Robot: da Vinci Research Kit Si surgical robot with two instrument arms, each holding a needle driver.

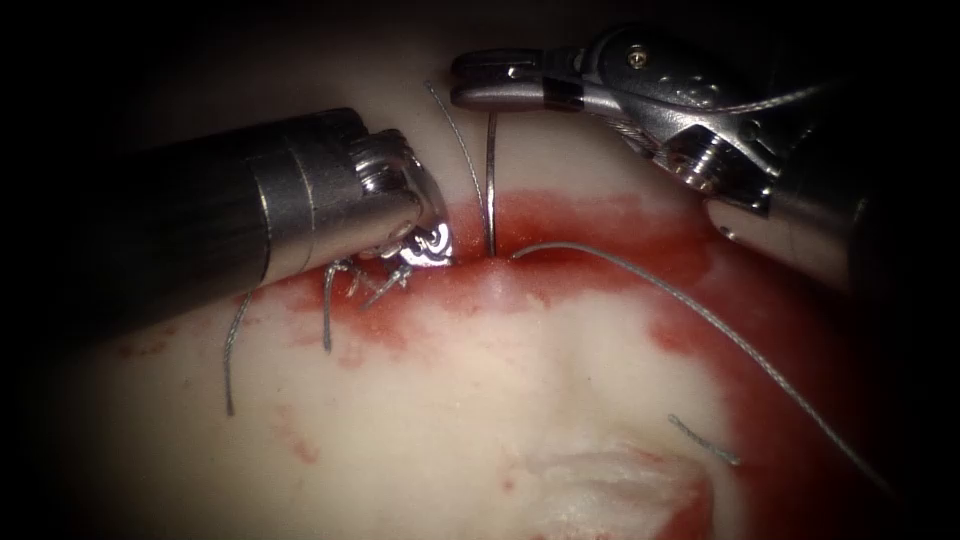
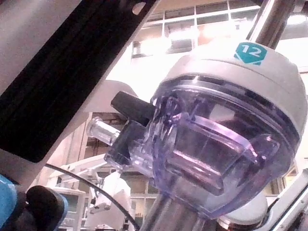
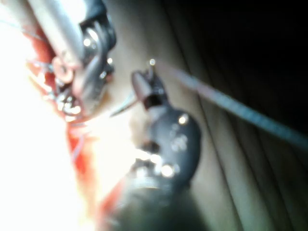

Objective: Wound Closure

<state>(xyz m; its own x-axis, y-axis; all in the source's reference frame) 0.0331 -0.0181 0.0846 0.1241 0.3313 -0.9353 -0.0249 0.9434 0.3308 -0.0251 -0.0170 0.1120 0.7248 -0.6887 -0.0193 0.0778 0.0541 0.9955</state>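
Nearest the endoscope, the pale tissue [image 1: 420, 430] carries a loose cut end of thread [image 1: 705, 441]. The thread [image 1: 720, 330] runs from the lower right up to the cut [image 1: 500, 262], which is ringed by red fluid [image 1: 600, 225]. The needle [image 1: 491, 185] stands nearly upright, long axis vertical, a thin grey wire whose lower end enters the tissue at the cut. The left tool [image 1: 425, 245] comes in from the left, wrist bent down, tips on the cut's left margin; whether its jaws are closed cannot be told. Farthest, the right tool [image 1: 490, 82] lies level, jaws clamped on the needle's upper end.
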